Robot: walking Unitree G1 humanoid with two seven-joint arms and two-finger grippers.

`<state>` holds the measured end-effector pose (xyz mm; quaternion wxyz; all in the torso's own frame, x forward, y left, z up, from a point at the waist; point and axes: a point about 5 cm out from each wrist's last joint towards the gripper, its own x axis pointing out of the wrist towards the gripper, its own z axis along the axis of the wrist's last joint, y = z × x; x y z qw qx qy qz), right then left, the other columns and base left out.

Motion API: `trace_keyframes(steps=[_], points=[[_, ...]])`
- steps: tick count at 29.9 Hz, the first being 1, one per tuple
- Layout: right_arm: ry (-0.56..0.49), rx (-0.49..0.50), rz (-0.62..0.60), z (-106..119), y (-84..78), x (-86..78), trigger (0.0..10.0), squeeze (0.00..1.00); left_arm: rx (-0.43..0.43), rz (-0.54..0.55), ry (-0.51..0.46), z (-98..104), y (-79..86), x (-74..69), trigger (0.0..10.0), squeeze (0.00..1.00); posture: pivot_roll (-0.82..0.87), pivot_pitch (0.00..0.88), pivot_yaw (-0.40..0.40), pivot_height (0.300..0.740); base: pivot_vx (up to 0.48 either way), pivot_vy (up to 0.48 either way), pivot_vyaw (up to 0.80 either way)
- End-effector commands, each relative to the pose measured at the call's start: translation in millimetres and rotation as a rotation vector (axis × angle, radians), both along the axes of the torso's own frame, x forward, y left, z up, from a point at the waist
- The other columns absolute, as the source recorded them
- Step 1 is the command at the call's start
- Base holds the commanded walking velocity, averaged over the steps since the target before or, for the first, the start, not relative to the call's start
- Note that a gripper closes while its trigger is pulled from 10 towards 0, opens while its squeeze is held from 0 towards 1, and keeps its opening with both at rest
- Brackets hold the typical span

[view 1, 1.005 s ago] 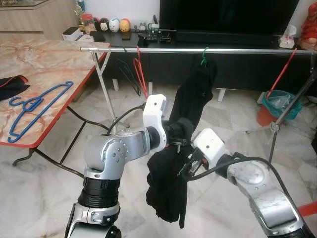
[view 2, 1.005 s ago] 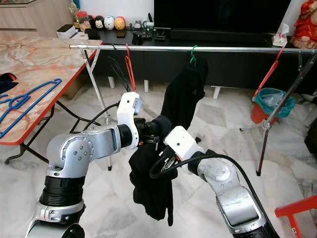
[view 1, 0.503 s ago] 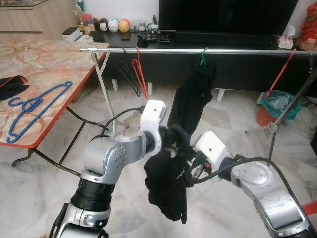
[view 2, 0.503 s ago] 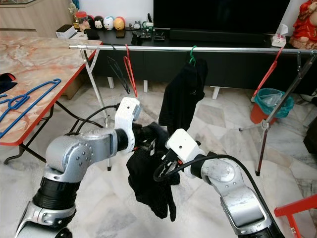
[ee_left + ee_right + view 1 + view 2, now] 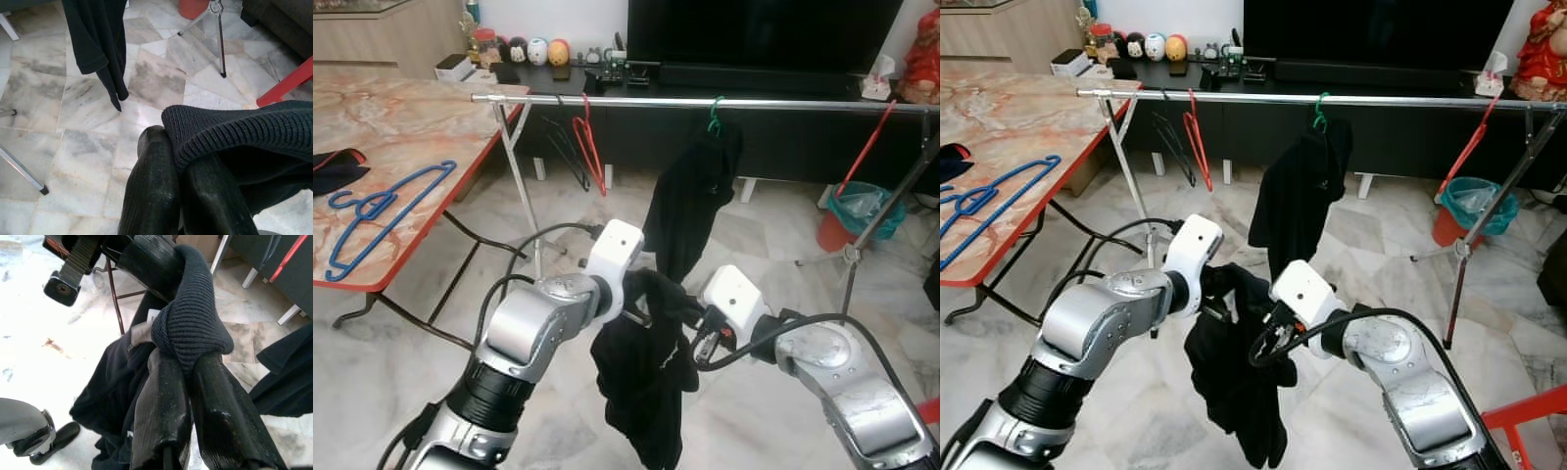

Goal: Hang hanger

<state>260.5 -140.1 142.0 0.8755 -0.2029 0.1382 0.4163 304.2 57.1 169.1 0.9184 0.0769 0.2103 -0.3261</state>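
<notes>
A black garment (image 5: 641, 382) hangs in front of me between both grippers, below and short of the metal rail (image 5: 783, 102). My left gripper (image 5: 178, 161) is shut on its ribbed collar (image 5: 234, 137). My right gripper (image 5: 188, 367) is shut on the same collar (image 5: 195, 328), close beside the left one. On the rail another black garment (image 5: 690, 196) hangs from a green hanger (image 5: 715, 113). A red hanger (image 5: 590, 147) and a black hanger (image 5: 566, 147) hang near the rail's left end. A blue hanger (image 5: 382, 211) lies on the table.
The marble table (image 5: 401, 127) with a red edge stands at my left, beside the rack's leg (image 5: 519, 186). Another red hanger (image 5: 869, 147) leans from the rail's right end above a teal bin (image 5: 857, 211). A red stool (image 5: 1528, 411) is at the lower right.
My left gripper has come down and a little toward me with the black garment, whose hem now hangs lower. The rail and its hangers have not moved.
</notes>
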Motion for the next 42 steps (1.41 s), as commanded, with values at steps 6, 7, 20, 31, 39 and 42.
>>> trace_keyframes(steps=[6,7,20,31,39,42], points=[[-0.029,-0.007,0.026,6.3,3.1,-2.5,0.0,0.0,-0.052,0.004,-0.031,7.1,0.9,3.1,10.0,1.0,-0.03,0.011,-0.017,0.74,0.0,0.0,0.0],[-0.029,-0.007,0.026,6.3,3.1,-2.5,0.0,0.0,-0.052,0.004,-0.031,7.1,0.9,3.1,10.0,1.0,-0.03,0.011,-0.017,0.74,0.0,0.0,0.0],[-0.025,-0.057,-0.023,0.5,-3.0,3.1,0.0,0.0,-0.106,-0.164,-0.029,10.2,-7.9,-9.7,10.0,1.0,-0.03,0.012,-0.02,0.74,0.0,0.0,0.0],[-0.007,-0.134,-0.094,-9.6,-16.1,8.5,0.0,0.0,-0.057,-0.357,-0.032,3.9,-2.8,-25.1,10.0,1.0,-0.03,0.011,-0.022,0.74,0.0,0.0,0.0],[0.024,-0.142,-0.178,-22.9,-27.0,14.7,0.0,0.0,0.114,-0.344,-0.019,-20.7,24.0,-20.9,10.0,1.0,-0.03,0.013,-0.023,0.74,0.0,0.0,0.0],[0.044,-0.138,-0.211,-30.9,-31.2,16.5,0.0,0.0,0.12,-0.317,0.005,-30.8,32.7,-18.3,10.0,0.0,-0.03,0.014,-0.022,0.74,0.0,0.0,0.0]])
